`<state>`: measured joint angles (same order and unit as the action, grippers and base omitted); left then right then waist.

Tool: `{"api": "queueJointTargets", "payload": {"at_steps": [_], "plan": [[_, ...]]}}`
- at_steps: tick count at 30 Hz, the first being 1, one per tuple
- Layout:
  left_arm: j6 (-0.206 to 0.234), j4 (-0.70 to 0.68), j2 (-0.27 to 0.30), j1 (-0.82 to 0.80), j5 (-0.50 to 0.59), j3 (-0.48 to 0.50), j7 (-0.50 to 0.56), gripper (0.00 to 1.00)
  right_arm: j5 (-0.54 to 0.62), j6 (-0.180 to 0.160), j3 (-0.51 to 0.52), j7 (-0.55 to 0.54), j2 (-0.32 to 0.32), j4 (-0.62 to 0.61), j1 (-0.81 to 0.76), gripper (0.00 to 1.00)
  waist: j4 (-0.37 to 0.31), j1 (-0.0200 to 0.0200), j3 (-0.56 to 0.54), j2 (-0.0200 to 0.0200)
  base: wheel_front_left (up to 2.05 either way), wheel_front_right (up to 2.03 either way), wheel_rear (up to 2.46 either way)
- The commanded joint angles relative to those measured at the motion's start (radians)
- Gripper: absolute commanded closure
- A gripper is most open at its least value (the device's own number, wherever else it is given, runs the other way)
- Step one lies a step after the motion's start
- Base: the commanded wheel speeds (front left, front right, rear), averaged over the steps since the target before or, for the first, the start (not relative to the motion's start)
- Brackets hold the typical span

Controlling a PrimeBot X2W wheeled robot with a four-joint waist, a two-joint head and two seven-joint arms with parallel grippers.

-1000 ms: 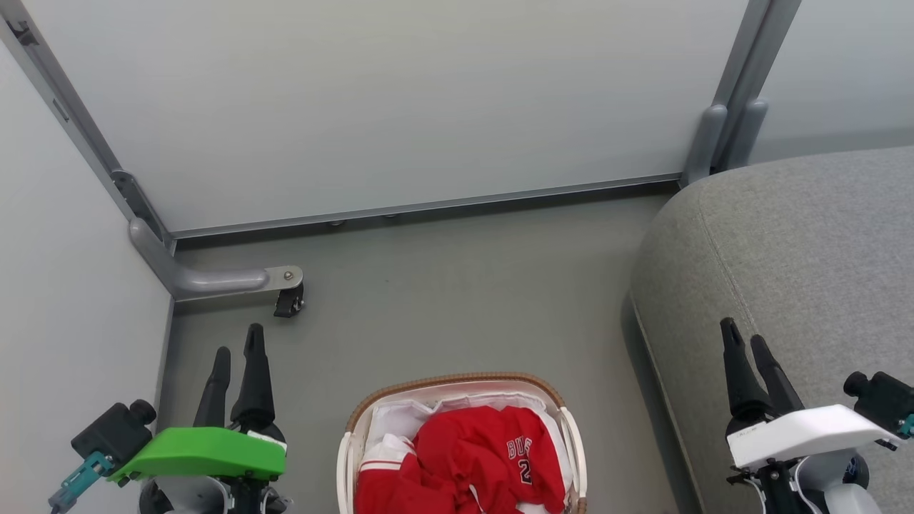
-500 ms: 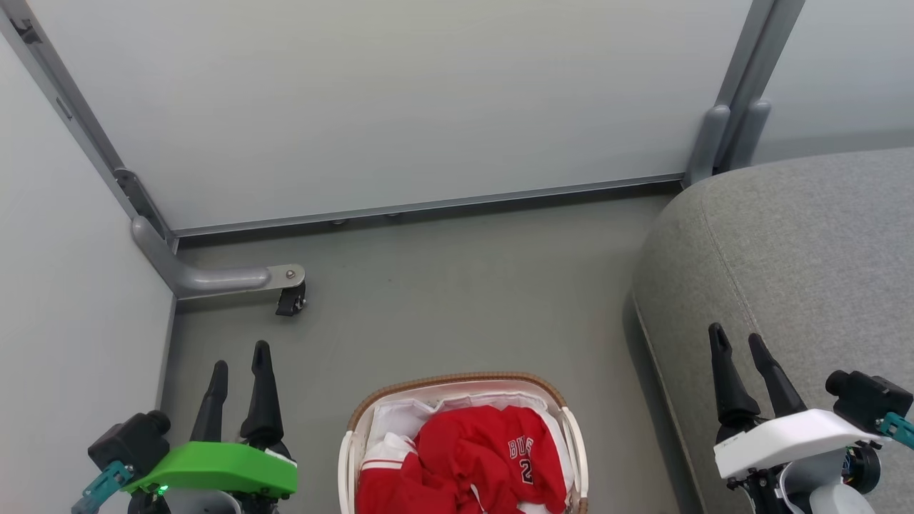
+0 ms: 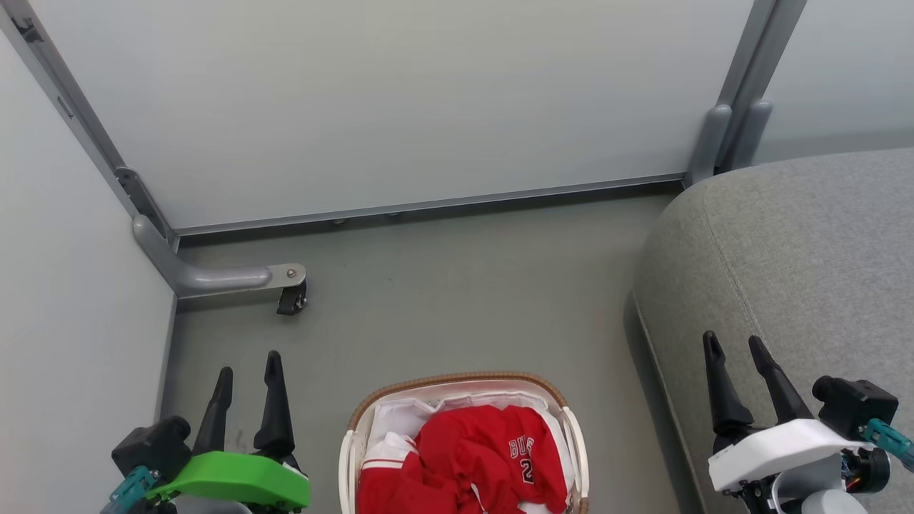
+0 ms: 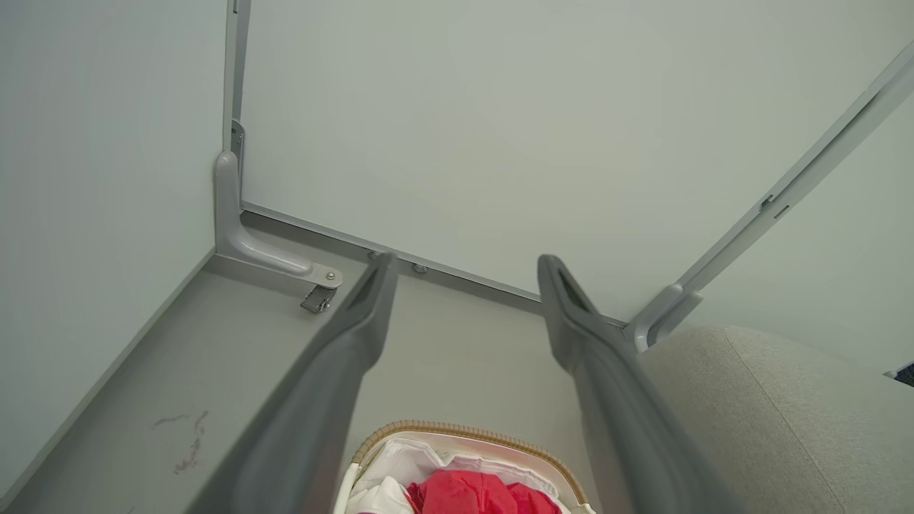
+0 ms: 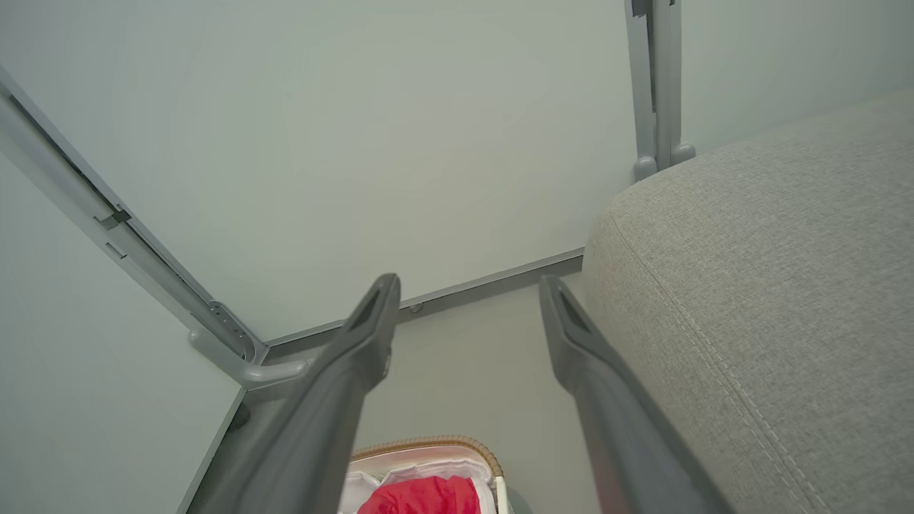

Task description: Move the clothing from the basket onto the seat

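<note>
Jaws parted, empty — clothing (image 3: 464, 457) in basket (image 3: 457, 377) between.

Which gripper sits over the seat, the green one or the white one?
The white-shelled right gripper: it shows against the grey seat. The green-shelled left gripper shows against floor, left of the basket.

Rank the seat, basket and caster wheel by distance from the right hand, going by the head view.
1. Seat, right side, next to the right hand.
2. Basket, bottom centre, to the hand's left.
3. Caster wheel, far left.
</note>
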<state>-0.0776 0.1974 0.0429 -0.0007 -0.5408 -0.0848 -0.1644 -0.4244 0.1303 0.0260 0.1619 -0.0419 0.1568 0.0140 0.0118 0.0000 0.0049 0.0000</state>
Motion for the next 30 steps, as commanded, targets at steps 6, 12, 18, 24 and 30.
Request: {"api": "queueJointTargets", "payload": {"at_steps": [6, 12, 18, 24, 30], "plan": [[0.005, 0.008, 0.008, 0.009, 0.069, -0.007, -0.022, 0.0, 0.085, 0.0, 0.001, 0.024, -0.008, -0.008, -0.008, 0.0, 0.003, 0.0, 0.001, 0.0, 0.0, 0.0, 0.0], [0.006, 0.021, 0.008, 0.012, 0.114, -0.016, -0.034, 0.0, 0.142, 0.0, 0.0, 0.037, -0.008, -0.006, -0.012, 0.0, 0.006, 0.0, 0.003, 0.0, 0.0, 0.0, 0.0], [0.008, 0.039, 0.008, 0.017, 0.161, -0.023, -0.047, 0.0, 0.195, 0.0, 0.001, 0.05, -0.009, -0.003, -0.016, 0.0, 0.007, 0.0, 0.004, 0.0, 0.0, 0.0, 0.0], [0.008, 0.054, 0.009, 0.02, 0.198, -0.028, -0.059, 0.0, 0.244, 0.0, -0.001, 0.063, -0.009, -0.005, -0.019, 0.0, 0.006, 0.0, 0.006, 0.0, 0.0, 0.0, 0.0], [0.01, 0.069, 0.009, 0.021, 0.233, -0.036, -0.071, 0.0, 0.291, 0.001, -0.004, 0.075, -0.01, -0.009, -0.024, 0.0, 0.008, 0.0, 0.008, 0.0, 0.0, 0.0, 0.0]]}}
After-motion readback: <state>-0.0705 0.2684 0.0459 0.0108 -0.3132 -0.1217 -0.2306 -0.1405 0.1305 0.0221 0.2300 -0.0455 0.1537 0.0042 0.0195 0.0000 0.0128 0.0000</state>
